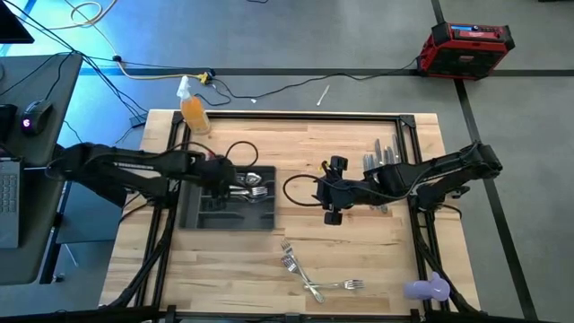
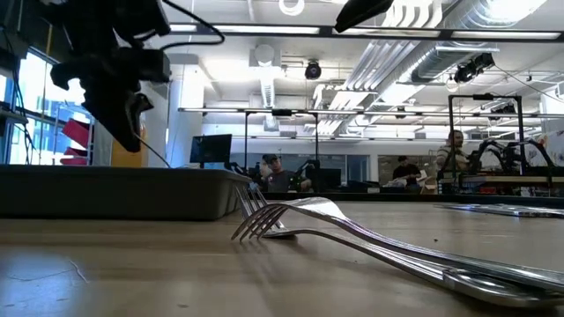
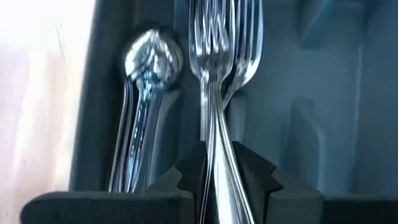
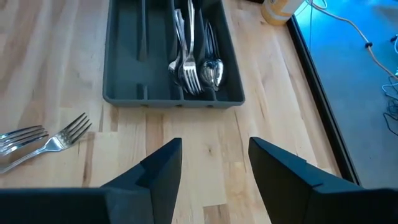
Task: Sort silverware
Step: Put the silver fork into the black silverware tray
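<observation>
The dark grey tray (image 1: 202, 215) lies left of the table's middle. It holds spoons (image 3: 146, 68) in one compartment and forks (image 3: 249, 43) in the one beside it. My left gripper (image 3: 217, 171) hangs over the tray's far part (image 1: 218, 175), shut on a fork (image 3: 214, 87). My right gripper (image 1: 334, 191) stands open above bare wood right of the tray, with nothing between its fingers (image 4: 214, 155). Loose forks (image 1: 300, 267) lie on the table near the front edge, and knives (image 1: 381, 160) lie at the far right. My left gripper pinches the fork's thin handle (image 3: 217, 149) between its two fingers, coming steeply from above. The fork runs on past the fingertips along the fork compartment, with its tines (image 3: 211, 31) above the forks lying there. Whether the tines rest on those forks, I cannot tell.
A spray bottle of orange liquid (image 1: 193, 112) stands at the far left corner. A purple object (image 1: 429, 289) sits at the near right corner. Cable loops (image 1: 300, 188) hang near both wrists. Bare wood lies between the tray and the loose forks (image 4: 50, 140).
</observation>
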Controlling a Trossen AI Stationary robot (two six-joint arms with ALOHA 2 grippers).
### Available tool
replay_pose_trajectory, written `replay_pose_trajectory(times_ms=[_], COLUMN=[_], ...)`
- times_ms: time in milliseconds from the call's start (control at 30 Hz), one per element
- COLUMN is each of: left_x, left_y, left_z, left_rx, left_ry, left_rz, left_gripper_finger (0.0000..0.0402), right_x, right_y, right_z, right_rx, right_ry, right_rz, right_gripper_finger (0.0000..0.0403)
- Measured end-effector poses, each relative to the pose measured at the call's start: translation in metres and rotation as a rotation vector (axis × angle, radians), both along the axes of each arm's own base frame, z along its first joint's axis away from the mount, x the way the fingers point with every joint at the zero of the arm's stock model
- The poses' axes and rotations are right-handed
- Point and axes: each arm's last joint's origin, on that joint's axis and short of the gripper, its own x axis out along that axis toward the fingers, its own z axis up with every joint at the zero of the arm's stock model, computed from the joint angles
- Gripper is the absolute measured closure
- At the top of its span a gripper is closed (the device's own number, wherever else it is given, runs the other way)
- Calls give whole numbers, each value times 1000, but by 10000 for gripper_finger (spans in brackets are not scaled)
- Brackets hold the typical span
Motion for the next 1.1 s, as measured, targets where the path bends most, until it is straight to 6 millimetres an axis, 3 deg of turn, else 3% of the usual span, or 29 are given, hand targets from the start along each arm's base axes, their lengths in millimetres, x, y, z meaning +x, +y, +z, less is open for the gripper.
replay_pose_trajectory(times_ms=[133,400,533,700,900,1100], left_x=[5,8,5,5,23,44], left_y=[6,5,5,-2,-38,-85], left_z=[-10,-15,-2,25,41,44], left_rx=[-6,-46,-4,60,50,111], left_ry=[57,93,77,-25,-279,-473], left_rz=[18,-14,-17,-33,-189,-268], left_gripper_finger=[351,231,192,185,198,210], right_x=[0,0,0,-1,-9,-19], right_y=[0,0,0,1,16,49], right_z=[0,0,0,-1,-24,-73], right_rx=[1,2,3,21,66,106], right_ry=[0,1,1,24,132,147], right_rz=[-1,3,1,36,176,555], right_gripper_finger=[229,229,229,229,234,248])
